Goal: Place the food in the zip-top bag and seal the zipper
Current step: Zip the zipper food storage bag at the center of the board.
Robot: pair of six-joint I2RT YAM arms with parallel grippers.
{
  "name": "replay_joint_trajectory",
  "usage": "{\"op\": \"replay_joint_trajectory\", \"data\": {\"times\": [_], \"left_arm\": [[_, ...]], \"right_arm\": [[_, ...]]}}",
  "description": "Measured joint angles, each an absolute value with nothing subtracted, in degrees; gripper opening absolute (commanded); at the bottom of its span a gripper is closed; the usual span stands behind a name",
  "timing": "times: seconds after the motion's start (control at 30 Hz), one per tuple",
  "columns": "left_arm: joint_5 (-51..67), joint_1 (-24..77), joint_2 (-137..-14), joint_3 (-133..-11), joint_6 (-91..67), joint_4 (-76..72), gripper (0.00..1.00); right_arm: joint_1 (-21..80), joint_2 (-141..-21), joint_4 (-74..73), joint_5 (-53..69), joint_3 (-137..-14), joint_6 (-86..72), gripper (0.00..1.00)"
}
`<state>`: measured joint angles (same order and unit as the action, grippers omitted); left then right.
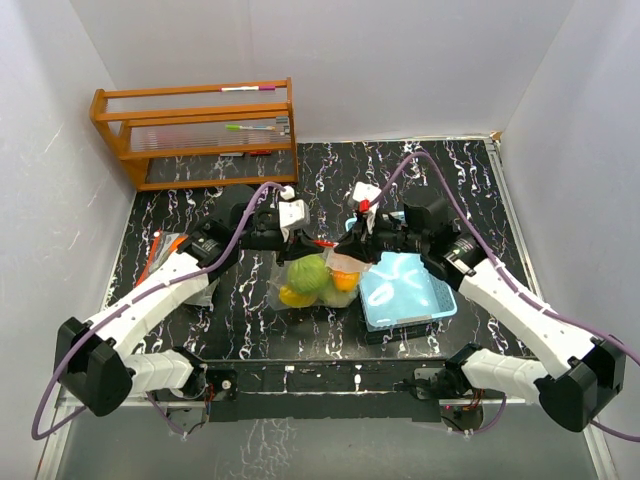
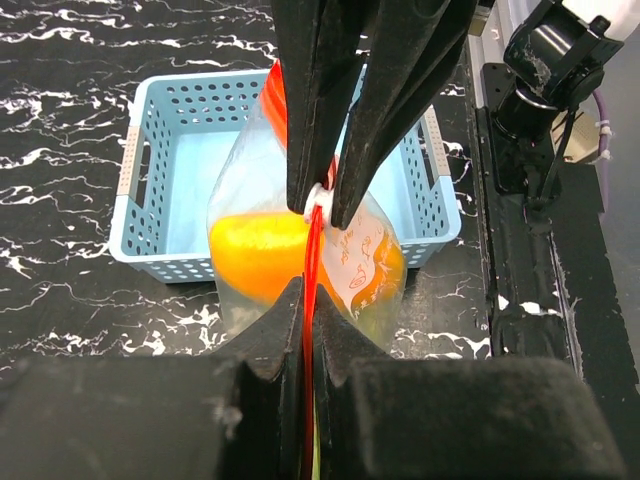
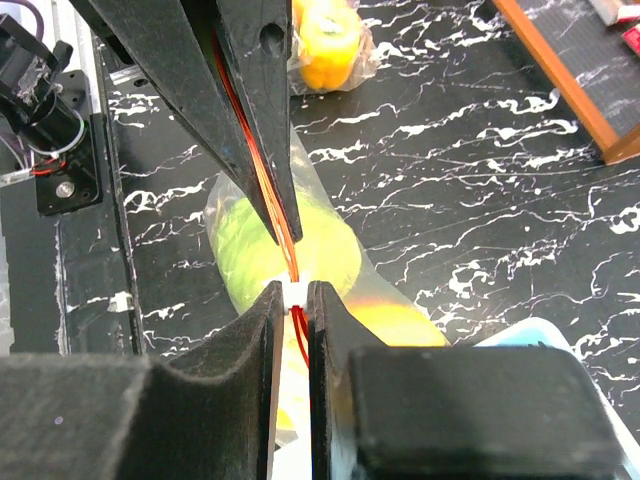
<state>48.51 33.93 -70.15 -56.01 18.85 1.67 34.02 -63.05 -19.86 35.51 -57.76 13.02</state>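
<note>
Right claw (image 3: 293, 300) is clenched on the small white slider (image 2: 318, 197) of the zip-top bag (image 1: 315, 285), while the left claw (image 2: 305, 300), also clamped tight, pinches the red zipper (image 2: 310, 262) a short way along the same strip. Seen from either wrist, the two claws face each other tip to tip, the zipper drawn as a straight line between them.

From above, that line runs roughly left to right across the middle of the black marbled tabletop (image 1: 250, 335). The body of the bag lies on the near side of it, toward the arm bases. Inside are a light-green ball (image 3: 250, 250) and a yellow-orange piece (image 2: 260, 250), with more orange behind the printed plastic. The light-blue basket (image 2: 150, 210) sits just beside the bag on the right-arm side and appears to hold no food. A yellow pepper (image 3: 325, 40) lies farther off on the tabletop, well apart from the bag.

Everything in the coming move likely turns on that shared axis. The slider is already in the right claw, so the right arm is the one placed to run it. The left claw serves as the anchor that holds the strip taut. Any pull should follow the zipper's length, straight toward or away from the left claw, not across it. Which stretch is already sealed cannot be told from these views.
</note>
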Motion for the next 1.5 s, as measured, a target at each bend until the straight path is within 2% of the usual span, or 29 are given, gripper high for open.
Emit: {"op": "replay_joint_trajectory", "data": {"times": [0.57,1.27,1.3,1.33,1.37,1.47,1.5], "left_arm": [[48.64,28.93,-66.11,-55.33,16.60,0.91,0.00],[44.34,27.59,-64.55,-54.26,16.29,0.01,0.00],[44.31,27.55,-64.55,-54.26,16.25,0.01,0.00],[44.25,27.51,-64.55,-54.26,16.23,0.01,0.00],[44.14,27.49,-64.55,-54.26,16.23,0.01,0.00],[43.72,27.29,-64.49,-54.26,16.21,-0.16,0.00],[43.31,27.16,-64.49,-54.26,16.21,-0.27,0.00]], "right_arm": [[33.06,-59.81,-21.91,27.73,-54.04,13.19,0.08],[32.60,-58.11,-22.72,21.54,-51.53,11.99,0.10],[32.58,-58.11,-22.70,21.15,-51.53,11.86,0.17],[32.58,-58.11,-22.72,20.78,-51.53,11.73,0.35],[32.58,-58.11,-22.72,20.36,-51.53,11.49,0.44],[32.38,-58.11,-23.49,18.22,-51.53,9.74,0.93],[32.21,-58.11,-23.70,17.58,-51.53,9.06,0.98]]}}
